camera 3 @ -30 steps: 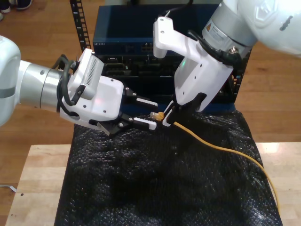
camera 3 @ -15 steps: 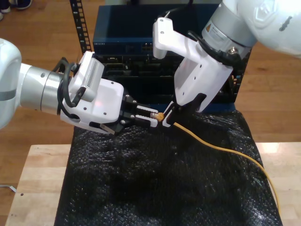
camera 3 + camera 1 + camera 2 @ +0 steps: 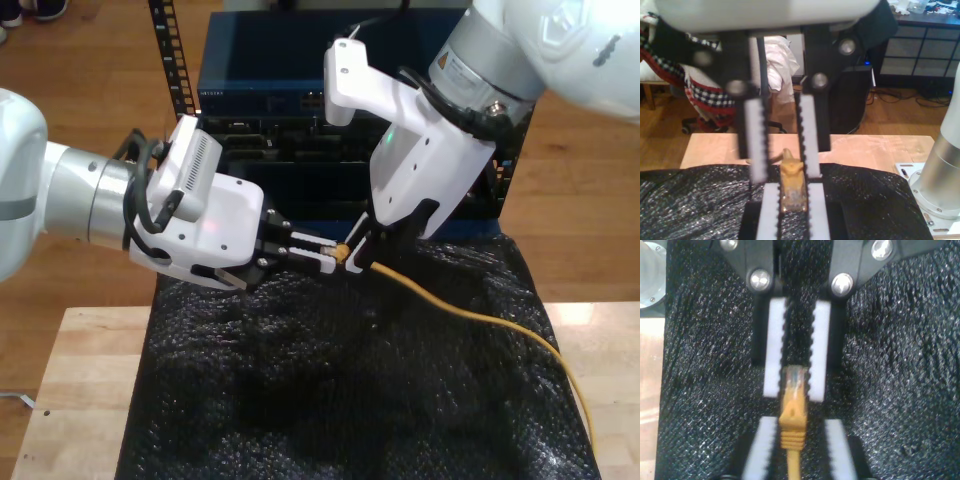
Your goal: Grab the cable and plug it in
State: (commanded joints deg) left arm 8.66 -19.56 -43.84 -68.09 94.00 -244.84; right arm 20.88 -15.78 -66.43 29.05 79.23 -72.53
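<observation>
**Handover closing on the plug**

Starting at nine o'clock in the exterior view, the second tool (image 3: 322, 256) has changed most. A second ago its fingers stood spread short of the plug; now they have drawn together and reached in, and its own wrist view shows the toothed pads (image 3: 775, 350) pinching the plug (image 3: 795, 377). That, I'd judge, puts both arms on the connector, so it can be re-gripped or steadied before insertion.

At the centre, the cable (image 3: 470, 318) is held clear above the black bubble wrap (image 3: 330, 400) covering the worktop (image 3: 90, 380). Its tip is pale and see-through, and an orange ribbed boot (image 3: 792, 425) sits behind it.

Further toward three o'clock, the first tool (image 3: 362, 248) brackets that boot. Whether it clamps or has slackened I cannot tell. From there the thin yellow-orange line sags away toward four o'clock across the wrap. The blue rack unit (image 3: 270, 90) waits at twelve o'clock, not yet approached.
</observation>
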